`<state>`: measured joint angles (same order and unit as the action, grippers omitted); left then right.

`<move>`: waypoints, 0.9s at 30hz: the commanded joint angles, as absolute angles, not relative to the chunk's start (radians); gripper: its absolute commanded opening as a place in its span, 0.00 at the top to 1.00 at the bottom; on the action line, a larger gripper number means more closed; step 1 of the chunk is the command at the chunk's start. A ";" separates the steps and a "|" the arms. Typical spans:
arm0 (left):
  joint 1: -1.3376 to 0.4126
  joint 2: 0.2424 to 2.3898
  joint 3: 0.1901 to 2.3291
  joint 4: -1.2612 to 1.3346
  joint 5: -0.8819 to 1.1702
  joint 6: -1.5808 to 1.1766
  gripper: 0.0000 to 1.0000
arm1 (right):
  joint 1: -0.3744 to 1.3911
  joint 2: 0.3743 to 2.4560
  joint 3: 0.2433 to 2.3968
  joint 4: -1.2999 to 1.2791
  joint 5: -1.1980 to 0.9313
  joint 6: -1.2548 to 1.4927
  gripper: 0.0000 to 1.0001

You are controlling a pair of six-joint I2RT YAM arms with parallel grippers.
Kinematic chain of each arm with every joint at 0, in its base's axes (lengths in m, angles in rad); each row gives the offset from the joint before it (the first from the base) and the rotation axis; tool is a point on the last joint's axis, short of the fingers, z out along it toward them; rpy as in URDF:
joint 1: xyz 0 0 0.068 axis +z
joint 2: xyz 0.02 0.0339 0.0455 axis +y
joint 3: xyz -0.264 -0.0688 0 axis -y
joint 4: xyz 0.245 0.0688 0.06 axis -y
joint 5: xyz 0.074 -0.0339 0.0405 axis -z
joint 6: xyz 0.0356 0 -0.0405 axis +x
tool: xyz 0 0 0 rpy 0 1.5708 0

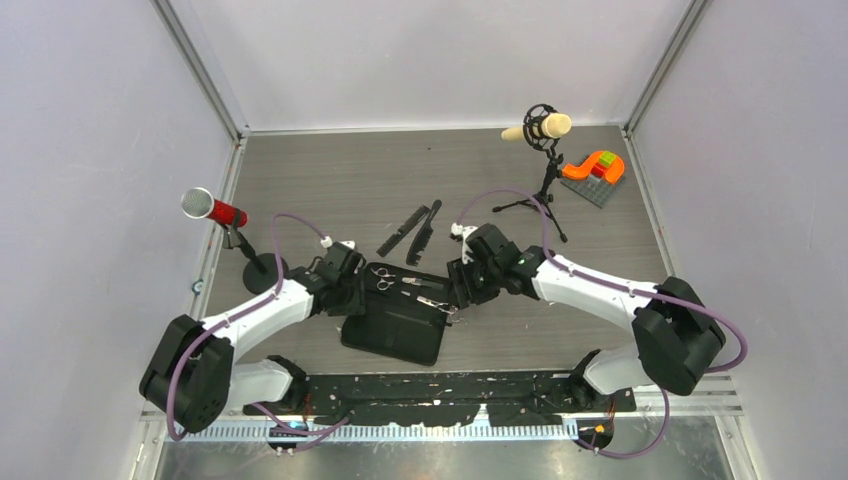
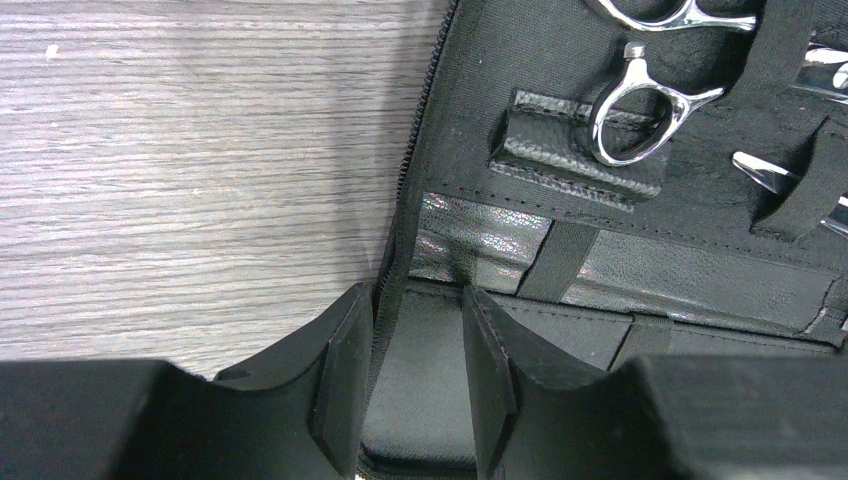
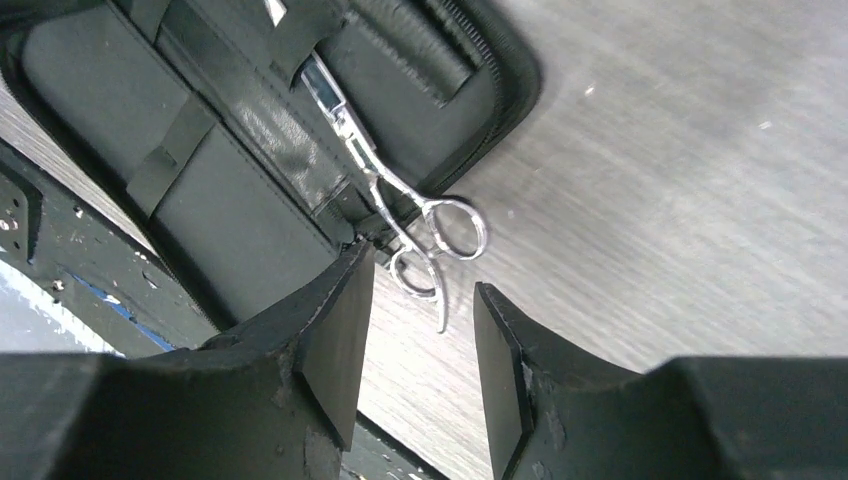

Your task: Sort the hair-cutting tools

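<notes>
Roughly halfway, I'd say: both scissors sit in the open case [image 1: 395, 325], one [image 2: 640, 115] strapped near its far-left corner, the other [image 3: 425, 240] with rings poking over the right edge. Two combs [image 1: 412, 232] wait on the table beyond it. Right gripper [image 3: 415, 330] is at the overhanging rings, empty; left gripper [image 2: 395, 375] straddles the case's zipper edge, whether clamped I can't tell.

We see a grey wood-grain table [image 1: 400, 180] enclosed by pale walls. At its centre lies an open black zippered case [image 1: 395, 325], its elastic straps and a small leather loop [image 2: 570, 150] visible up close. At nine o'clock from the case stands a red microphone [image 1: 213, 209] with a silver head on a round base. At one o'clock a cream microphone [image 1: 538, 128] sits on a black tripod, and just beside it, toward two o'clock, orange and green blocks [image 1: 597, 168] rest on a grey plate.
</notes>
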<state>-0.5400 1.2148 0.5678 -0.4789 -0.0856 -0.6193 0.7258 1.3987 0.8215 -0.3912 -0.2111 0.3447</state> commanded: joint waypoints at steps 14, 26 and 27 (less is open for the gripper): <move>-0.543 1.213 0.553 -0.407 -0.045 -0.625 0.62 | 0.900 1.407 0.758 -0.389 -0.025 0.462 0.58; -0.543 1.226 0.556 -0.403 -0.039 -0.626 0.62 | 0.909 1.421 0.736 -0.416 -0.025 0.408 0.65; -0.543 1.227 0.556 -0.403 -0.039 -0.626 0.62 | 0.910 1.430 0.738 -0.415 -0.022 0.405 0.66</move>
